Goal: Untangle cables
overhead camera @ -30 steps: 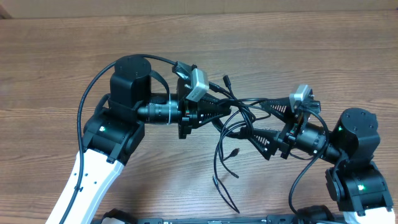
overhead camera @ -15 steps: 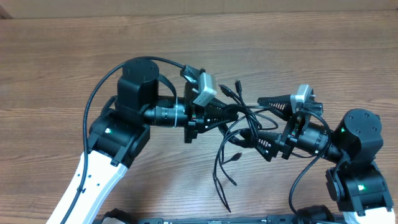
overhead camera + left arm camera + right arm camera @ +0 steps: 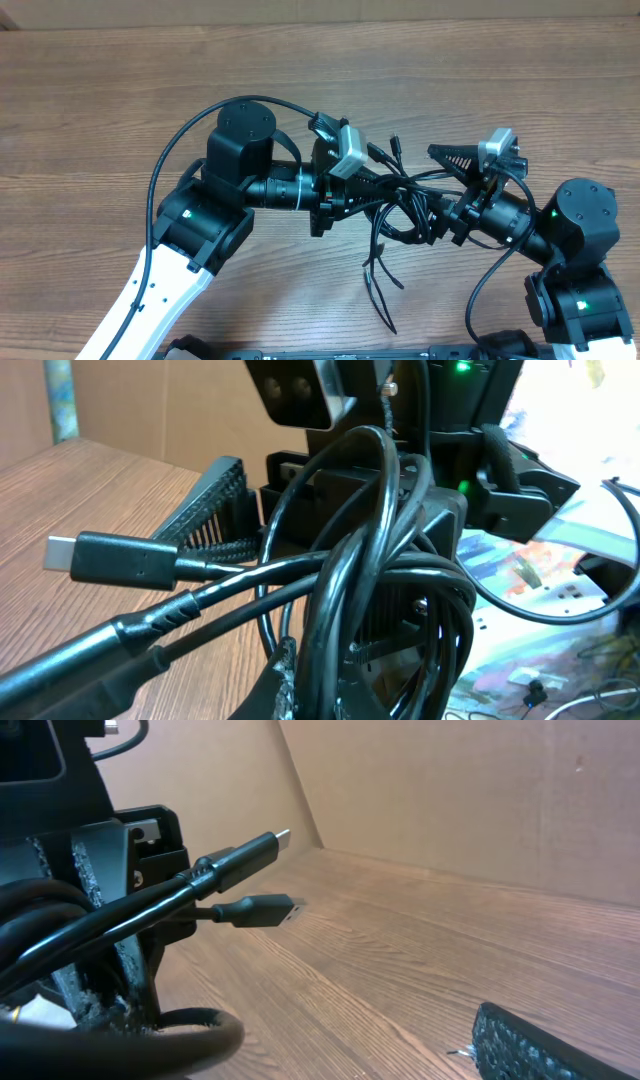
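Wooden table [image 3: 120, 90], cardboard wall [image 3: 480, 790]

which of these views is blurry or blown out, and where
Overhead: sharp, evenly lit, only faint shadows on the table. Left wrist: the cables crowd the lens, the nearest strand soft at lower left, the background at right washed bright. Right wrist: plugs and wood grain fairly crisp, the near cables at left soft.

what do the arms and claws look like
The left arm and right arm are black with round joints, green lights and thick black cable loops; the left's lower link is white. Grey camera boxes sit on both wrists. The left claw and right claw have black, ribbed, tapering fingers.
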